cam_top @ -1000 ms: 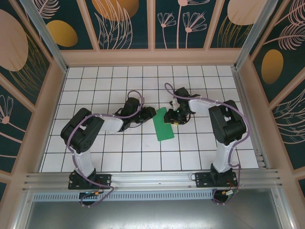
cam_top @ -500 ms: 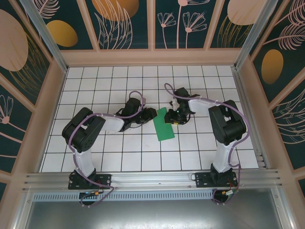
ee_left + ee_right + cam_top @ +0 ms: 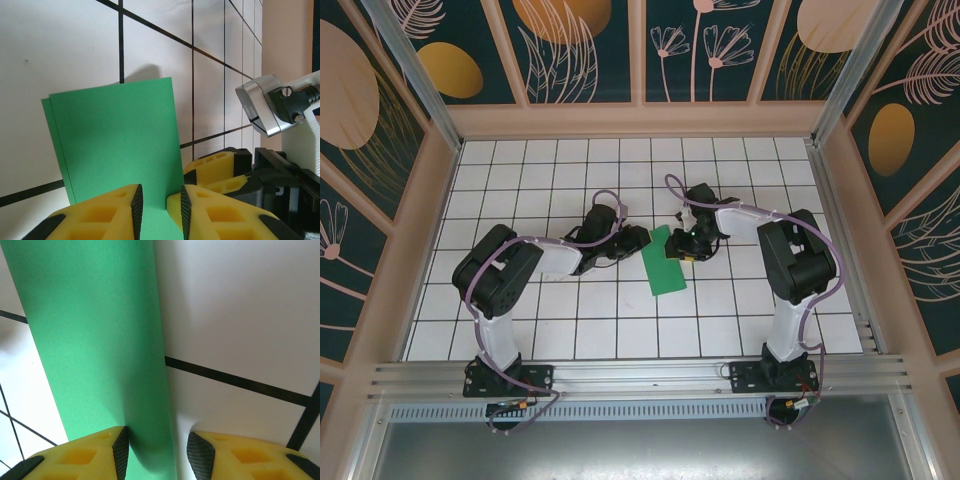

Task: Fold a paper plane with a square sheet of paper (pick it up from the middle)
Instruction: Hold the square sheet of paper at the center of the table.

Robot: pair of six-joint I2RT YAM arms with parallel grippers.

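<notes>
At mid-table, left and right jaws stand narrowly parted over edges of the folded green sheet (image 3: 665,268).

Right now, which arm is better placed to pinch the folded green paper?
Probably left: the green paper fills the narrow gap of the left claw. The right claw stands wider, with the paper's edge running through its gap.

A white table (image 3: 620,335) ruled by black lines into square tiles forms the floor of an enclosure. Pale frames hold dark teal wall panels (image 3: 580,50) printed with orange discs and thin line-drawn flowers. Slanted metal posts (image 3: 408,60) stand at the back corners. An aluminium rail (image 3: 640,372) runs along the near edge, and below it lies what may be a grey metal sheet (image 3: 640,450).
</notes>
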